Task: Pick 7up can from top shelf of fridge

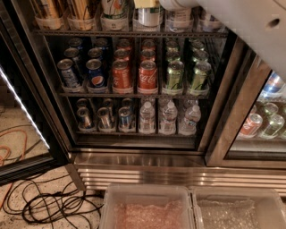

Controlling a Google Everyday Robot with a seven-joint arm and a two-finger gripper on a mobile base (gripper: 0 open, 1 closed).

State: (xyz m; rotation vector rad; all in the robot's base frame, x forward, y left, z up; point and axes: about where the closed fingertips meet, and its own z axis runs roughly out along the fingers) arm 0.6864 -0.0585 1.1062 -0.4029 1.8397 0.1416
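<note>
The 7up can (114,9), white with green and a red mark, stands in a white cup tray on the top shelf (129,33) of the fridge (222,112), third from the left, its top cut off by the frame edge. My white arm (241,22) reaches in from the right to the top edge, over the right part of the top shelf. Its rounded end lies above the cans to the right of the 7up can. The gripper itself is mostly past the top edge and out of view.
Gold cans (80,9) stand left of the 7up can, a silver can (148,15) right of it. The middle rack holds Pepsi (95,75), Coca-Cola (147,76) and green cans (174,75). Water bottles (146,117) are lower. The open door (27,116), floor cables (53,201) and two plastic bins (147,210) are below.
</note>
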